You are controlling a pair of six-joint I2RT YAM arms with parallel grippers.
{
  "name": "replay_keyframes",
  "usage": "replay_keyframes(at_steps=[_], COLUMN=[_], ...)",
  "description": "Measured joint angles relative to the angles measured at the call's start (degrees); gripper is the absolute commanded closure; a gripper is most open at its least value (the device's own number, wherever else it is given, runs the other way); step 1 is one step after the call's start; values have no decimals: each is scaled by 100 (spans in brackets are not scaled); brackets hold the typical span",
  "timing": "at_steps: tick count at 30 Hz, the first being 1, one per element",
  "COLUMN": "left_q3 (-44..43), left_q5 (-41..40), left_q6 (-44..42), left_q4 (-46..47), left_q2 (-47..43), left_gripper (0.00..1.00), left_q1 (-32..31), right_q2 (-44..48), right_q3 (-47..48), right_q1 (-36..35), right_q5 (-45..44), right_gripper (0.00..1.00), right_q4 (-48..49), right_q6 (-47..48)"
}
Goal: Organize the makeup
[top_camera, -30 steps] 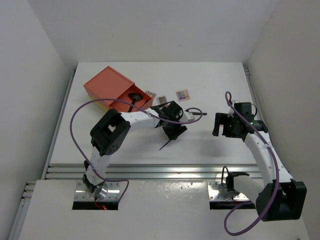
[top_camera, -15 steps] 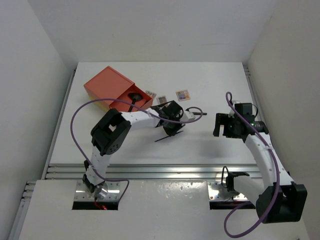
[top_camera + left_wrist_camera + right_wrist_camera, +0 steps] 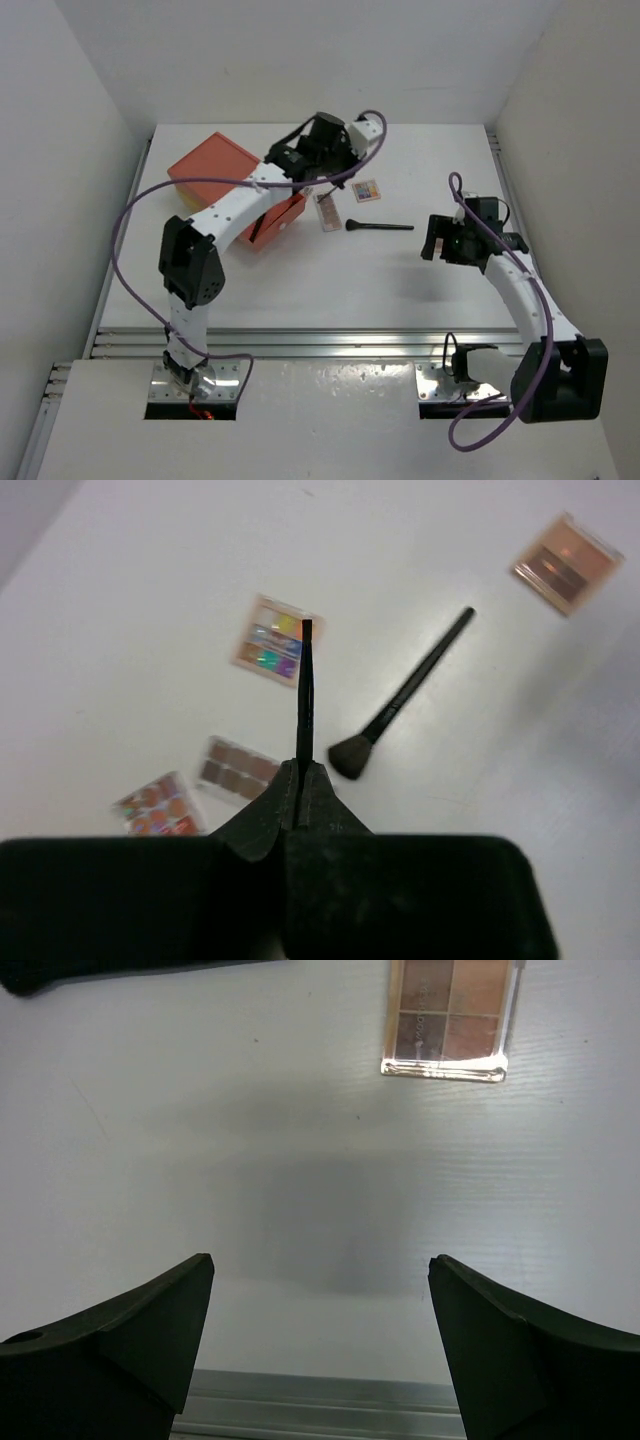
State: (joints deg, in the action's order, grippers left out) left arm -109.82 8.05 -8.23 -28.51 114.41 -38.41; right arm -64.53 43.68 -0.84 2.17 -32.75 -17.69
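My left gripper [image 3: 302, 768] is shut on a thin black stick [image 3: 304, 685] that points away from the jaws, held high above the table. In the top view the left gripper [image 3: 305, 152] hangs at the far side, by the orange box [image 3: 213, 172]. Below it lie a black brush [image 3: 400, 695], a multicoloured palette [image 3: 272, 647], a brown palette [image 3: 240, 765], an orange-toned palette [image 3: 155, 805] and a pinkish-brown palette [image 3: 566, 563]. My right gripper [image 3: 320, 1290] is open over bare table, nothing between its fingers, short of a brown palette [image 3: 450, 1015].
The orange box's open tray [image 3: 270, 218] holds a dark stick. The brush [image 3: 380, 226] lies between the two arms. A metal rail [image 3: 330, 345] runs along the near table edge. White walls close in on three sides.
The left gripper shut on the black stick at mid-table, lifted it and swung far back toward the orange box. The brush now lies uncovered. The right gripper shifted slightly toward the far side.
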Motion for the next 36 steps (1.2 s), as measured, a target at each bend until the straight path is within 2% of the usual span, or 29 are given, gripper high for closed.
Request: replay_keyframes(at_steps=[5, 13, 19, 23, 24, 25, 26, 27, 30, 36], left_q3=[111, 1738, 2879, 3134, 3136, 3136, 3136, 3136, 3069, 2511], left_q5=[-188, -424, -431, -426, -420, -404, -382, -356, -269, -234], left_q6=[7, -46, 2, 57, 63, 70, 63, -2, -42, -227], left_q4=[33, 269, 345, 341, 345, 374, 402, 420, 459, 472], left_q2=[-621, -1386, -1532, -1556, -1556, -1565, -1585, -1600, -1628, -1644], left_gripper=[100, 100, 100, 100, 93, 83, 61, 55, 42, 40], left_q1=[612, 1414, 1818, 2065, 2116, 2149, 2166, 2175, 2175, 2159], right_q2=[-651, -1880, -2009, -2013, -2013, -2015, -2026, -2041, -2120, -2225], right_q3=[284, 1364, 1585, 1593, 1593, 1602, 1617, 1641, 1794, 2199], right_q1=[-142, -608, -728, -756, -758, -761, -761, -761, -761, -761], right_q5=[87, 291, 284, 225, 216, 197, 181, 166, 127, 127], right_gripper=[13, 13, 13, 13, 13, 13, 13, 11, 10, 6], right_q4=[293, 588, 697, 682, 678, 669, 656, 647, 575, 396], right_q6=[-127, -313, -337, -334, -332, -330, -315, -306, -262, -107])
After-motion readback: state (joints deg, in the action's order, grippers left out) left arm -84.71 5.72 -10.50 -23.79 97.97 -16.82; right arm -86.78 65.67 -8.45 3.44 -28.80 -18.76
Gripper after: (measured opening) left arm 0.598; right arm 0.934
